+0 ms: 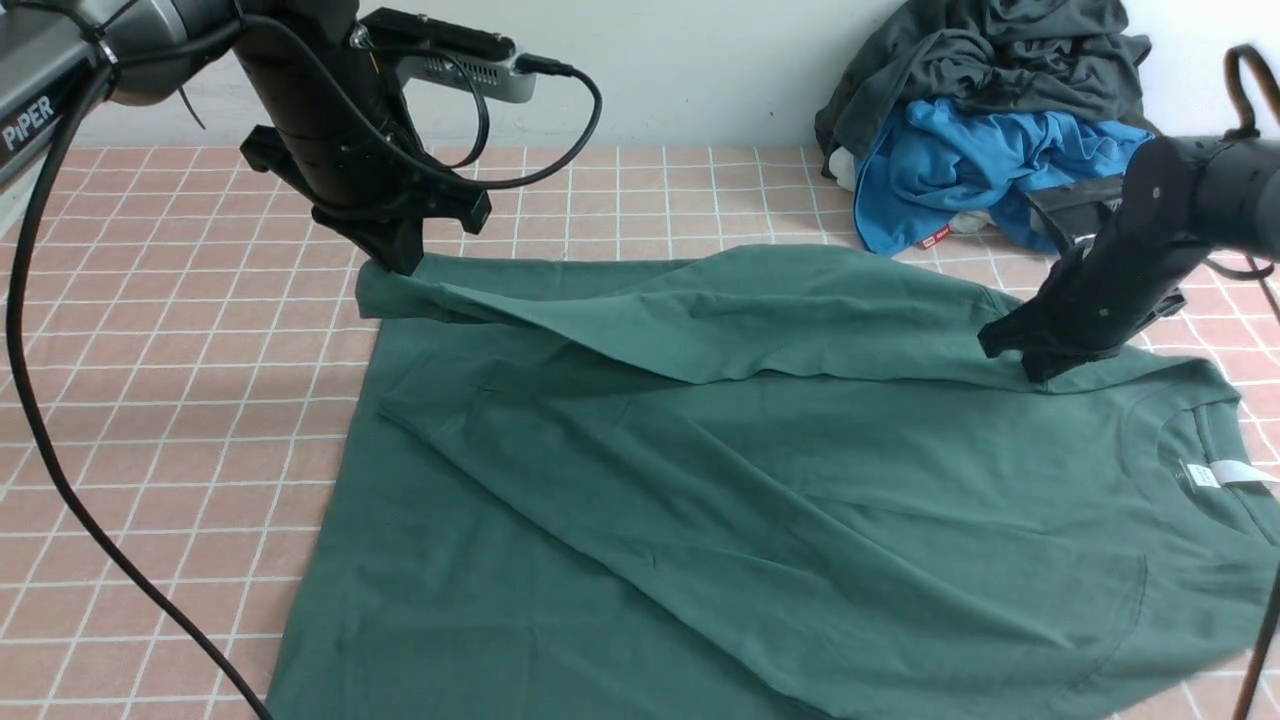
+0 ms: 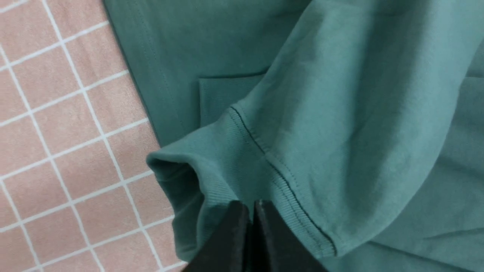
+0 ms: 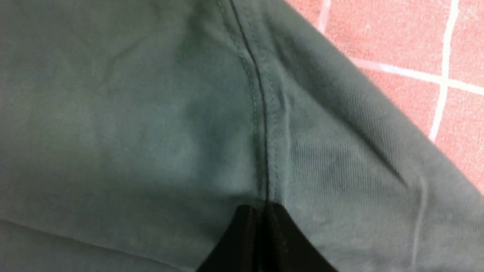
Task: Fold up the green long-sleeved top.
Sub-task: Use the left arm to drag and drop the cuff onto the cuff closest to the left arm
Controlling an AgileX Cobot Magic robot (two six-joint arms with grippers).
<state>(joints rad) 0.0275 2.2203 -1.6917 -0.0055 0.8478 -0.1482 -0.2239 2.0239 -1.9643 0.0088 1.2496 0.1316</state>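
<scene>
Pink table point(image 1: 180, 330) with a white grid, pale wall point(image 1: 700, 60) behind; a grey garment point(image 1: 1000, 50) and a blue garment point(image 1: 960, 160) are heaped at the far right corner. Green top point(image 1: 760, 500) lies spread over the middle and right of the table, neck to the right, hem to the left — dark forest green, ribbed neck, white neck label point(image 1: 1215, 473). One sleeve point(image 1: 700, 310) runs along the far edge, folded over the body and raised at the cuff end. Left gripper point(image 1: 400, 255) has its jaws pinched together on the ribbed cuff point(image 2: 227, 166), which gapes open beside the fingertips. Right gripper point(image 1: 1040, 370) has its jaws closed on the cloth at the shoulder seam point(image 3: 261, 113) — stitching runs straight to the fingertips.
</scene>
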